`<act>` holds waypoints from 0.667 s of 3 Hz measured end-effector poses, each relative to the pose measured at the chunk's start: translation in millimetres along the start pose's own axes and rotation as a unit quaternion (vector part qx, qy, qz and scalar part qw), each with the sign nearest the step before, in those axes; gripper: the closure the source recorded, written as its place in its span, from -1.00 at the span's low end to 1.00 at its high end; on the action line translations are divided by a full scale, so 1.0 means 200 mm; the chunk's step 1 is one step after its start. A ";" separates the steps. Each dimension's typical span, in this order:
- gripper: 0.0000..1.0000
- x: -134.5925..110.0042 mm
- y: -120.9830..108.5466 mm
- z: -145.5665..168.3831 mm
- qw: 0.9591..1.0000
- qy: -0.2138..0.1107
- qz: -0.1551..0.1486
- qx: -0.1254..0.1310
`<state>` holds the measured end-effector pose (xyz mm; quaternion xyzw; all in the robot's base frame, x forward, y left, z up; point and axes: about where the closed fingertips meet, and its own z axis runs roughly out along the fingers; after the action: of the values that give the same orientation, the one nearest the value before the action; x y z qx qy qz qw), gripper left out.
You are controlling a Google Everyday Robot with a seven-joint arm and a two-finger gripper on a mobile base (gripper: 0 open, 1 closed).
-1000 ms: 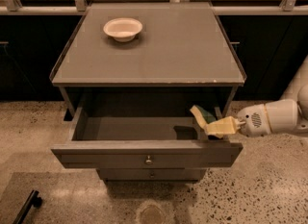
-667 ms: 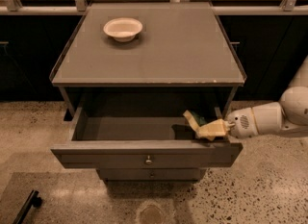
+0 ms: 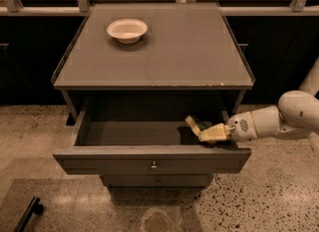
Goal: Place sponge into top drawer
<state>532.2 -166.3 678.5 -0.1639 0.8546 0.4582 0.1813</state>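
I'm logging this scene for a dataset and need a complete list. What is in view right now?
cabinet: one, grey flat top, centre of view on a speckled floor
bowl: one, cream, back left of the cabinet top
top drawer: one, grey with a small metal knob, pulled open under the top
lower drawer: one, grey with a similar knob, closed beneath the top drawer
sponge: one, dark green showing, at the right end of the open top drawer
black bar: one, on the floor at lower left
arm: one, white, reaching in from the right
gripper: one, pale yellow, inside the drawer's right end, letting go of the sponge
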 end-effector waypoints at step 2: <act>-0.31 0.00 0.00 0.00 1.000 0.000 0.000 0.000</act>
<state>532.2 -166.2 678.5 -0.1640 0.8546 0.4582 0.1813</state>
